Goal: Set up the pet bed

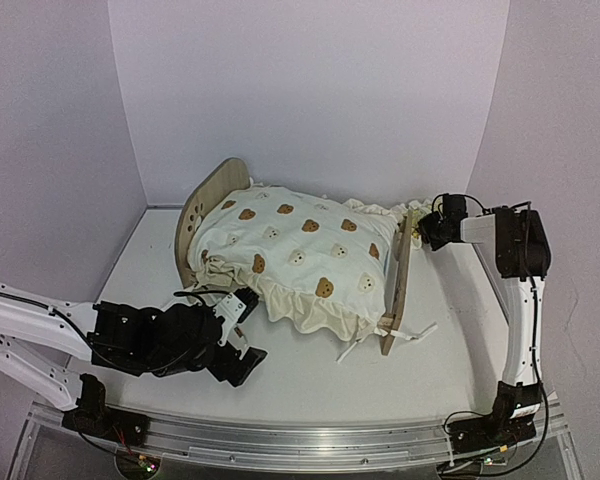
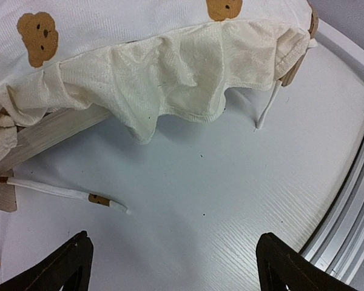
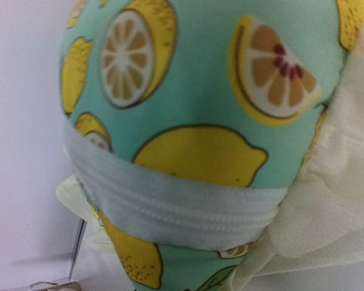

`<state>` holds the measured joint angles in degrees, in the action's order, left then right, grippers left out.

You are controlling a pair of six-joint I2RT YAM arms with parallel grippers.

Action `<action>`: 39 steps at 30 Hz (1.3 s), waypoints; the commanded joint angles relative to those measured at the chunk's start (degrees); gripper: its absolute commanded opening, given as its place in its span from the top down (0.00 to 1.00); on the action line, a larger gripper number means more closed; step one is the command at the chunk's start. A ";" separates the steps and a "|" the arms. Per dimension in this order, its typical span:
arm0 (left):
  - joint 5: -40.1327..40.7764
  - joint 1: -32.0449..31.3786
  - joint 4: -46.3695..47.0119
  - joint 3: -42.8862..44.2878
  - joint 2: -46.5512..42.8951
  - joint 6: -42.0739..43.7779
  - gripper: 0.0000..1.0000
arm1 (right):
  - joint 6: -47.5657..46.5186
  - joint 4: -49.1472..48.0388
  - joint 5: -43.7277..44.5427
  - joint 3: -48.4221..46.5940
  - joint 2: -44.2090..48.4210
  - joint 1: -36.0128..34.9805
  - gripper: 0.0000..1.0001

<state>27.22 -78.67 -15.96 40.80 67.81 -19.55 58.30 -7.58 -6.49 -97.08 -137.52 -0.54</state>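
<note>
**Top view:** the pet bed (image 1: pixel 202 208) stands in the middle of the table (image 1: pixel 310 395), under the bear-print cushion (image 1: pixel 300 245). My left gripper (image 1: pixel 248 332) is at its near left corner, and my right gripper (image 1: pixel 422 228) is at the far end of its right end board.

**Left wrist:** my fingers (image 2: pixel 67 270) are spread wide and released, facing the bed's wooden side rail.

**Right wrist:** my fingers are unseen, clenched on the lemon-print pillow (image 3: pixel 194 91) that fills the view.

Left tool (image 2: pixel 173 248) stands wide, right tool (image 1: pixel 421 228) closed.
</note>
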 commanded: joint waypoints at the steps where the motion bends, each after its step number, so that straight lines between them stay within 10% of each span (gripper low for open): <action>1: 1.50 0.27 3.64 2.42 -0.12 0.05 0.01 | -6.84 2.69 -2.30 1.17 10.97 0.09 0.97; 16: 1.25 3.41 15.67 6.19 -4.48 6.70 0.00 | -17.62 11.87 -14.05 8.51 39.41 -2.89 1.00; 39: -47.28 23.71 22.56 33.99 14.47 -6.28 0.12 | -12.09 -5.97 -32.55 33.69 66.88 -26.93 1.00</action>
<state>-10.56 -56.60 4.58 69.62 78.20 -21.83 44.79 -5.01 -35.91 -64.85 -73.35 -26.45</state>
